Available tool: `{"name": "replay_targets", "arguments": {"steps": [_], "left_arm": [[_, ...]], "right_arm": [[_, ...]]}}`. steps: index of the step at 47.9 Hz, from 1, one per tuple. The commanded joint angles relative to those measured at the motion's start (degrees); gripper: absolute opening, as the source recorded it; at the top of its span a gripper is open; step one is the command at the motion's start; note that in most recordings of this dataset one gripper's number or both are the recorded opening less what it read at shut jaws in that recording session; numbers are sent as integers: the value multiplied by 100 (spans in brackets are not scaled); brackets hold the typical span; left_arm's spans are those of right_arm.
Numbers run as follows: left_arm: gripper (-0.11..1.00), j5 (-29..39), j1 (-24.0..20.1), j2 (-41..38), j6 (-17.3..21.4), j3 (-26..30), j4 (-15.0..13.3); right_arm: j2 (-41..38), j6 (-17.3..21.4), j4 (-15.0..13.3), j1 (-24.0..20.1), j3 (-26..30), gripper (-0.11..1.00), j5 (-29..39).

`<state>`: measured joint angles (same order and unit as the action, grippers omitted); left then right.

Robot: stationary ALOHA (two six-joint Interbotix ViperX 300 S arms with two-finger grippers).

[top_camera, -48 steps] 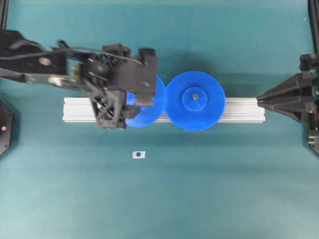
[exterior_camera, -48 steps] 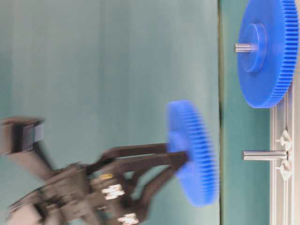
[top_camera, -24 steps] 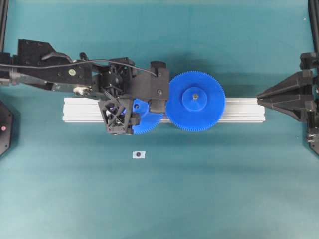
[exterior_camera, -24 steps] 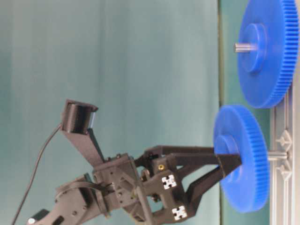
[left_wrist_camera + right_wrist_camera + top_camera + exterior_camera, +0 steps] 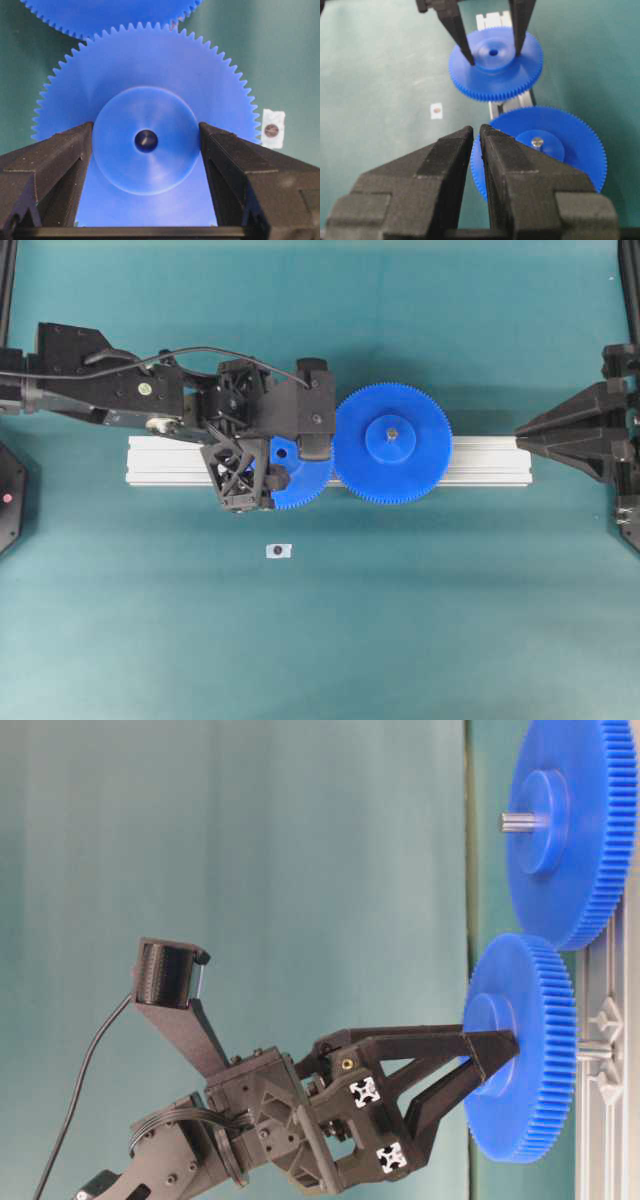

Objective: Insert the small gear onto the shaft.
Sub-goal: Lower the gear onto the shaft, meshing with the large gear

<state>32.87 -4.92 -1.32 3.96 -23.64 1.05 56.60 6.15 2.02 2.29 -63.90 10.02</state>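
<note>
1. The left gripper (image 5: 146,145) is pinching the small gear (image 5: 145,100) by its raised hub: one finger (image 5: 55,160) is pressing on the hub's left side and the other on its right, so the centre hole is sitting midway between the fingertips, open to the wrist camera.
2. The gear is lying flat past the fingertips, face towards the gripper, its axis running straight on from the line between the fingers. In the table-level view the shaft (image 5: 592,1048) is showing only as a short silvery stub beyond the gear's far face, in line with the hub, so the gear appears to be partly threaded on and not yet seated against the aluminium rail (image 5: 480,462).
3. My judgement: the coming move is turning on keeping hole and pin coaxial while the gear is being pushed onward along that axis; any tilt could bind it.
4. The wider blue gear (image 5: 392,443) is sitting on its own pin just beside the small gear, teeth nearly touching; whether they are meshing I cannot tell.
5. The right gripper (image 5: 476,137) is waiting well apart, fingers pressed almost together and holding nothing. The left arm is clearly the nearer one.
6. No containers are in view; a small white tag (image 5: 279,551) is lying on the mat.
</note>
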Motion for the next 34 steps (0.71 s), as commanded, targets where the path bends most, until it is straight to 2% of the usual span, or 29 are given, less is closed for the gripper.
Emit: {"name": "replay_targets", "arguments": {"steps": [1, 14, 24, 34], "left_arm": [[78, -26, 0, 35, 18, 97, 18], [78, -18, 18, -26, -62, 185, 18], [78, -26, 62, -79, -290, 229, 18], [87, -211, 70, -88, -501, 334, 18]], "right_arm": [[-35, 35, 9, 18, 97, 25, -26], [-35, 44, 0, 18, 97, 25, -26], [-35, 44, 9, 9, 105, 25, -26], [-35, 44, 9, 9, 97, 25, -35]]}}
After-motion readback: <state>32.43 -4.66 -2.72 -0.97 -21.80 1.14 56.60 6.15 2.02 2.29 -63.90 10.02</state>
